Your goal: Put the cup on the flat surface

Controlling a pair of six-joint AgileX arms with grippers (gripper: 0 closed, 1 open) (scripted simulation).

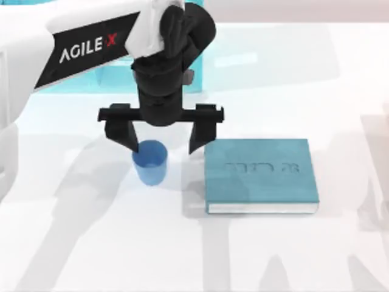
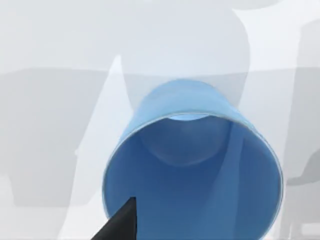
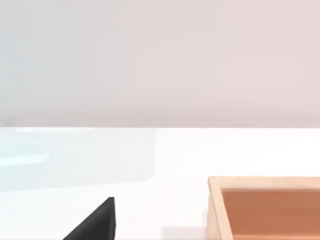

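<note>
**Cup standing on the counter, left claw spread above it**

Cup (image 1: pixel 149 160) stands upright on the white counter (image 1: pixel 91 243), mouth up, a little left of centre in the top view and just beside the teal book (image 1: pixel 260 175), with a narrow strip of bare counter between them. The left wrist view looks straight down into its open mouth, with one dark fingertip crossing the near rim.

Left claw (image 1: pixel 161 141) hangs directly over the cup with its fingers spread wide. The left finger's tip overlaps the cup's rim in the top view; the right finger stands clear, between cup and book. No squeeze on the cup wall is evident. Judgement: the cup appears to be already set down, and what remains is a clean withdrawal.

Risks noted:
- The left finger is at or touching the rim. A sideways pull, rather than a straight lift, could drag or tip the cup.
- A tipped cup would roll, being round and slightly tapered, and might strike the book.
- The right finger has little room beside the book; a swing that way could nudge it.

Farther back, a light-blue shelf unit (image 1: pixel 115 76) sits behind the arm. The right claw (image 3: pixel 92 222) is parked elsewhere near a wooden box (image 3: pixel 265 207); whether its fingers are apart cannot be told.
</note>
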